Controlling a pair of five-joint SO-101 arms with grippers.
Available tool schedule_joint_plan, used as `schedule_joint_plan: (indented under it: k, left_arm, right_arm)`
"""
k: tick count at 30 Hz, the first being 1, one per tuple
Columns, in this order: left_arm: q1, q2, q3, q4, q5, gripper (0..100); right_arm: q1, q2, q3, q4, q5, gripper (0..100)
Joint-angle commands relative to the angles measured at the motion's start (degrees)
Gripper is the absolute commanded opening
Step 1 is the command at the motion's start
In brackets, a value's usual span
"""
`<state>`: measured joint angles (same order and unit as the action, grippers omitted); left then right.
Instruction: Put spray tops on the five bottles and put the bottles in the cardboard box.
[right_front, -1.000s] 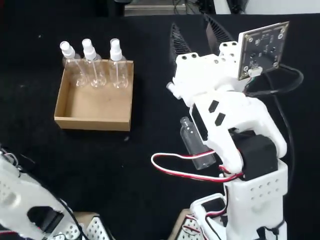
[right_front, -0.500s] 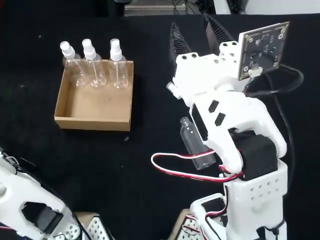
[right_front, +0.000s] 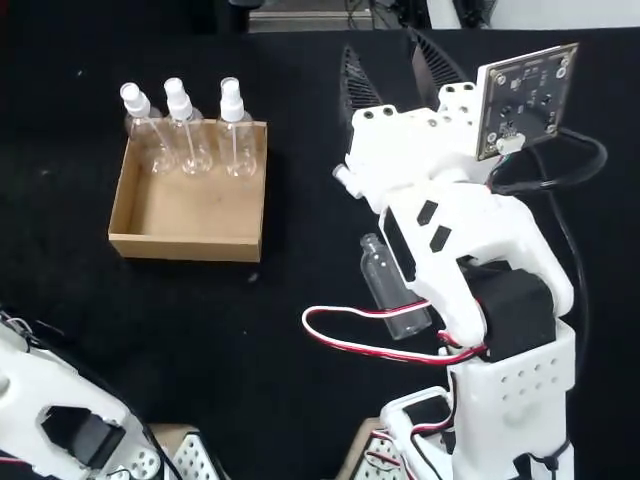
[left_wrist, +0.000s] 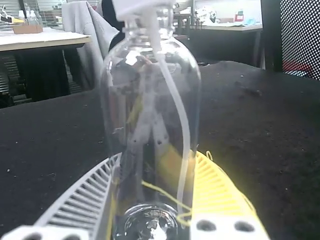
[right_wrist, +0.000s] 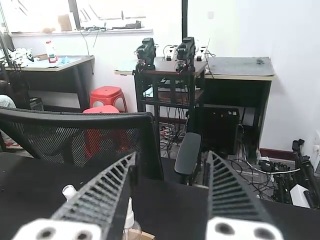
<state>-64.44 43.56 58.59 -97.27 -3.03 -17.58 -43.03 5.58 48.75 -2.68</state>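
With left claw (left_wrist: 150, 200) clamped on the capped bottle (left_wrist: 150, 100), lift high enough to clear the cardboard box (right_front: 185, 245) wall, then lower gently beside the three bottles (right_front: 180, 130) standing inside. Leave right claw (right_wrist: 171, 162), spread apart, raised clear of the uncapped bottle (right_front: 385, 285) lying on the tabletop (right_front: 250, 330).

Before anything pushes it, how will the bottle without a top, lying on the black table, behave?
The bottle seems to lie on its side and is round, so a sideways push would probably roll it. It looks clear and empty, so it is likely light and quick to skid off.
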Motion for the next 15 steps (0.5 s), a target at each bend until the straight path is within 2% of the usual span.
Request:
schedule_joint_plan:
  k: [1,3,10,15]
  left_arm:
    - [-0.6,-0.2,-0.6,-1.8,0.4,6]
    - [-0.7,0.5,0.4,-1.8,0.5,11]
    - [-0.7,4.2,-1.2,-1.9,0.3,39]
    - [-0.8,6.1,-1.9,-1.9,0.2,43]
  right_arm:
    - [1.3,0.4,-0.2,-1.7,0.3,18.4]
    - [1.3,0.4,-0.2,-1.7,0.3,18.4]
    - [1.3,0.4,-0.2,-1.7,0.4,18.4]
    - [1.3,0.4,-0.2,-1.7,0.4,18.4]
